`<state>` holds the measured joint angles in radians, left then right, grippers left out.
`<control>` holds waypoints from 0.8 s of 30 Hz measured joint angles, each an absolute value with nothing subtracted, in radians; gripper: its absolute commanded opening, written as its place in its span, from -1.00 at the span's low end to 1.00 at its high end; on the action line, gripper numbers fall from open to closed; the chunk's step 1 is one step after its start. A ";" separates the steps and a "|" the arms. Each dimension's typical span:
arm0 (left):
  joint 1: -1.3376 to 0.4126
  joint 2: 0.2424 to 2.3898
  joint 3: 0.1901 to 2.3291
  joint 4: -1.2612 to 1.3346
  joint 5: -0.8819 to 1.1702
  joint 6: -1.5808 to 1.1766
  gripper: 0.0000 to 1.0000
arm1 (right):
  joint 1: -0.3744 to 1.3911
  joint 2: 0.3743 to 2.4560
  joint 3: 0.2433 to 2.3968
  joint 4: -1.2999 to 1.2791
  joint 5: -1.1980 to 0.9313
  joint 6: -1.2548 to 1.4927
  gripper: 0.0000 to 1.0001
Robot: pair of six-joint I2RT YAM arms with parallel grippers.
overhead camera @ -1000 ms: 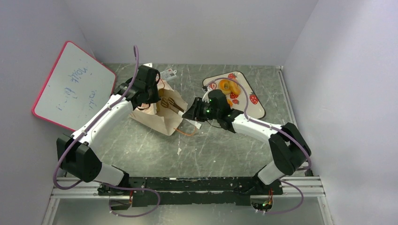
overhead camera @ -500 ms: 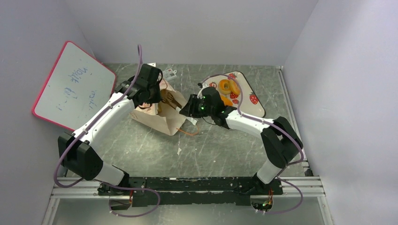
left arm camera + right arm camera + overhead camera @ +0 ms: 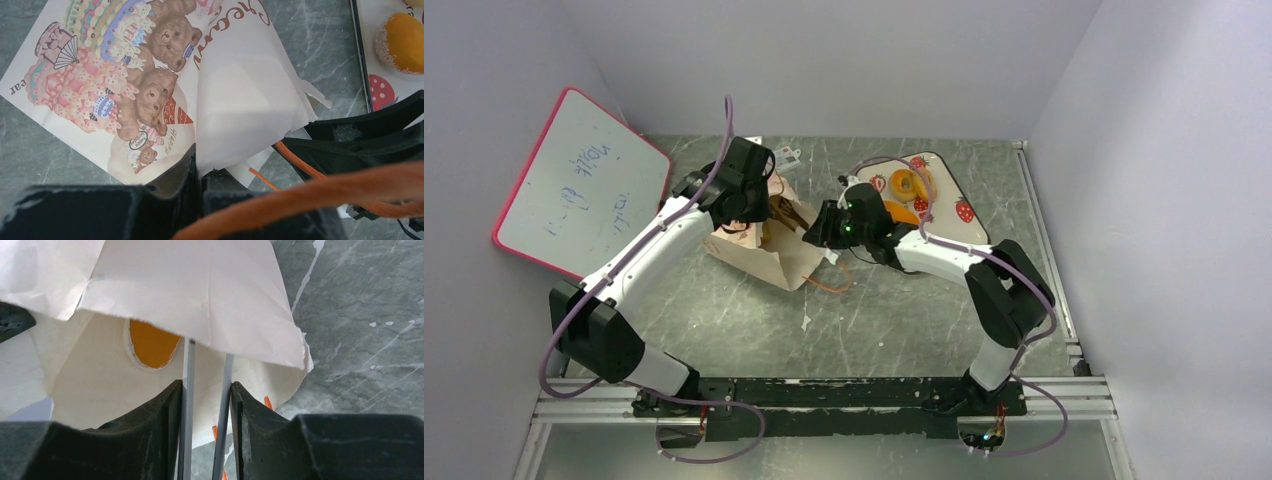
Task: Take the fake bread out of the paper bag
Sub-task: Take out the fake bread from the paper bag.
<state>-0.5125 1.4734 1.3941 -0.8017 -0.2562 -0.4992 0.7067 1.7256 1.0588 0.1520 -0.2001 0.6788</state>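
The paper bag (image 3: 769,250) lies on its side on the table, its bear print (image 3: 125,75) facing up. My left gripper (image 3: 199,172) is shut on the bag's upper rim and holds the mouth up; an orange cord handle (image 3: 310,197) crosses just before the camera. My right gripper (image 3: 817,228) is just outside the bag's mouth, its black fingers holding grey-armed tongs that reach in, and their tips are hidden under the paper flap. An orange piece of fake bread (image 3: 151,344) shows deep inside the bag. More fake bread (image 3: 906,184) lies on the strawberry tray (image 3: 969,228).
A pink-framed whiteboard (image 3: 579,180) leans against the left wall. A small white tag card (image 3: 784,156) lies behind the bag. The tray sits just behind my right forearm. Grey walls close in the back and right sides.
My right gripper has moved slightly left and down at the bag's mouth. The left gripper has kept its hold on the rim and shifted slightly to the right.
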 measured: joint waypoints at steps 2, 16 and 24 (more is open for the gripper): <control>-0.513 1.473 1.394 -0.805 -0.253 -0.496 -0.86 | 0.709 1.737 1.064 0.152 -0.191 0.673 -0.18; -0.514 1.473 1.394 -0.826 -0.222 -0.471 -0.86 | 0.726 1.802 1.111 0.156 -0.148 0.642 -0.18; -0.514 1.473 1.394 -0.829 -0.219 -0.467 -0.86 | 0.728 1.821 1.124 0.170 -0.122 0.634 -0.67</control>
<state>-0.5137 1.4734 1.3937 -0.8291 -0.2188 -0.4667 0.7284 1.8206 1.1240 0.1703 -0.1223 0.6338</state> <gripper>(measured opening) 0.077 0.287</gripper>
